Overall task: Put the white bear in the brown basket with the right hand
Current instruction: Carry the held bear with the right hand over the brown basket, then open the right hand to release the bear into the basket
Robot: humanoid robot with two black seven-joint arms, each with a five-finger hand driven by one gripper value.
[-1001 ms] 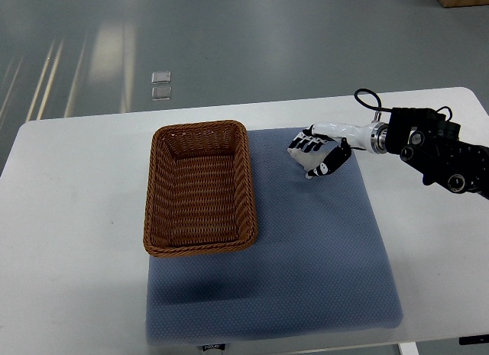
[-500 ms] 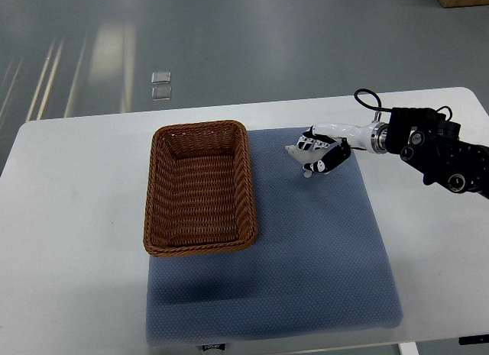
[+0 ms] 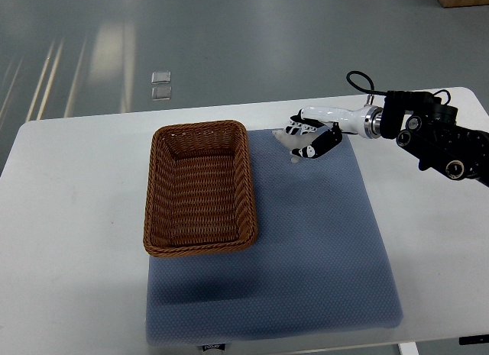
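My right hand reaches in from the right edge and hangs above the far part of the blue mat, just right of the brown wicker basket. Its fingers are curled around a small white bear, of which only pale bits show at the hand's left and lower side. The bear is lifted off the mat. The basket is rectangular and nothing lies in it. My left arm does not show.
A blue padded mat covers the middle of the white table, and the basket rests partly on its left side. The table's far edge runs just behind the hand. Grey floor lies beyond.
The right hand has closed on the white bear, lifted it off the mat, and moved up and left toward the basket's far right corner.
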